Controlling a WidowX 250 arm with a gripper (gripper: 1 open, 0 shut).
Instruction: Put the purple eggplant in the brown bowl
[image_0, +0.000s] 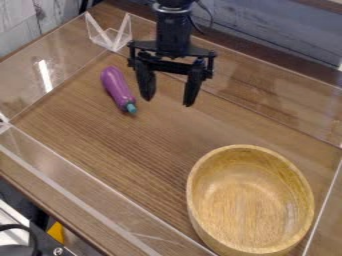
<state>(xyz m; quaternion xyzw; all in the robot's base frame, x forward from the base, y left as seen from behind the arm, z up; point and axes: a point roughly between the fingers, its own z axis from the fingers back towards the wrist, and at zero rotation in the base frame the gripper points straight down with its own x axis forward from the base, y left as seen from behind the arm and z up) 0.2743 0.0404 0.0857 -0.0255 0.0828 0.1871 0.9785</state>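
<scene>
While gripper hangs fingers-down, jaws wide apart, empty; eggplant lies just beside on table; bowl well apart, empty.

The arm is black all over, coming into view from the top edge as a round, column-like wrist with a slight sheen. Below it sits a flat, wider crossbar, also black. From the crossbar hang the parts of the hand: long, slim black fingers, tapering towards narrow tips. A thin dark cable loops beside the wrist. No markings or screws can be made out.
</scene>
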